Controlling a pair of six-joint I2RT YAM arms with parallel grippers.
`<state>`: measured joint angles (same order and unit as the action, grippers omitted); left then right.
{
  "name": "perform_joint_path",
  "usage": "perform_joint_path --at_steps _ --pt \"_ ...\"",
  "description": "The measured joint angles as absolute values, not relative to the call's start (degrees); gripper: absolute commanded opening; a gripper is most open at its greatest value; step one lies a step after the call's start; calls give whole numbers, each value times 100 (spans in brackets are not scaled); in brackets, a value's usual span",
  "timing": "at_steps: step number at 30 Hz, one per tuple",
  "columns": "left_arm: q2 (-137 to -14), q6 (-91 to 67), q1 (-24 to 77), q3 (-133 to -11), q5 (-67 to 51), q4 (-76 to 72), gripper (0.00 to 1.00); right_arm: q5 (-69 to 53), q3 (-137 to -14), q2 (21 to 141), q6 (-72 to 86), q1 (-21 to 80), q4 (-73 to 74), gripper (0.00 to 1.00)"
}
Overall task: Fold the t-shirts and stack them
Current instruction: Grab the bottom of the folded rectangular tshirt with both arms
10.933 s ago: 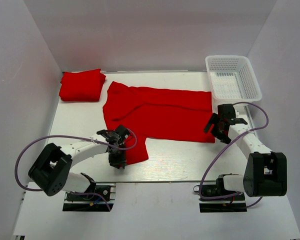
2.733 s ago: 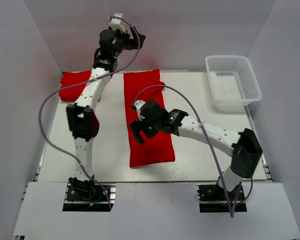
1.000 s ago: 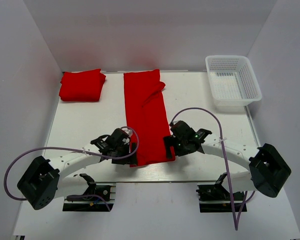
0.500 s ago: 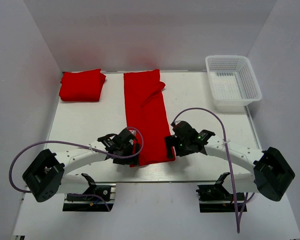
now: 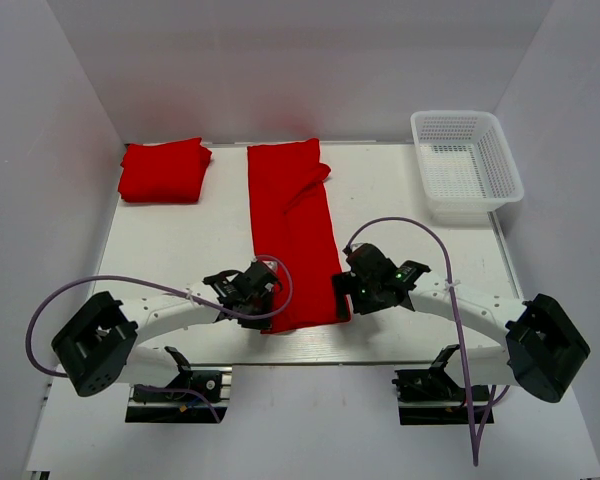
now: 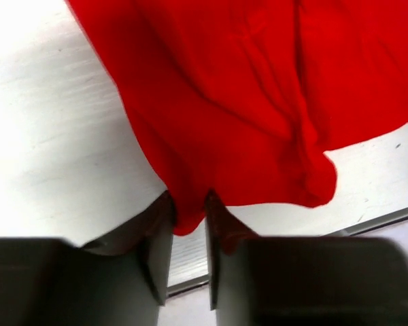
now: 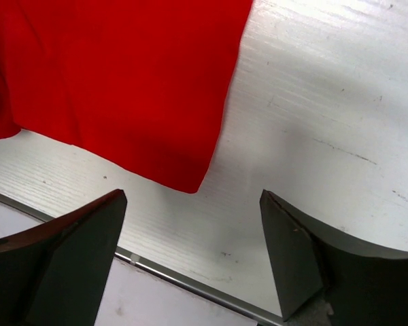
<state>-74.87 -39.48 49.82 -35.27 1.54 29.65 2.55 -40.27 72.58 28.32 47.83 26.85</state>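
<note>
Your left claw (image 6: 188, 201) pinches the long shirt (image 5: 290, 220) at the near edge of the table (image 5: 180, 250); your right claw (image 7: 192, 198) gapes open alongside.

Left gripper (image 6: 188, 204) slid right onto near-left corner of long folded t-shirt (image 5: 290, 230); jaws went from wide to pinching hem.

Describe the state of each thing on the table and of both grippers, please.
long shirt: folded into a strip, lying flat.
small shirt: folded, lying far left.
basket: empty, upright.
left gripper: shut on the long shirt's near corner.
right gripper: open beside the other near corner, holding nothing.
</note>
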Motion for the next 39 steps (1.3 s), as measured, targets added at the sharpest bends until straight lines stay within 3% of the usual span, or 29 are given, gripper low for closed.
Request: perform_joint_path --at_steps 4,7,18,20,29,35,38,39 --pt "-7561 -3957 5002 -3522 86 2823 0 239 -4027 7325 2812 4772 2596 75" --pt "-7566 -3981 5030 -3518 -23 2773 0 198 -4027 7481 2762 4770 2539 67" --pt "-7131 -4895 5334 -3509 -196 3380 0 -130 -3887 7524 2764 4770 2508 64" --pt "-7091 -4965 5354 -3509 -191 3437 0 -143 -3885 7546 2751 4770 2506 57" --pt "-7201 -5113 5470 -3553 -165 3636 0 -292 -3844 7699 2757 4770 2523 55" --pt "-7201 -5153 5487 -3564 -121 3673 0 -521 -3848 7900 2687 4772 2467 38" --pt "-7201 -5159 5520 -3564 -93 3688 0 -687 -3848 7975 2641 4775 2403 25" --pt "-7201 -5170 5527 -3564 -84 3693 0 -740 -3848 8001 2646 4775 2386 7"
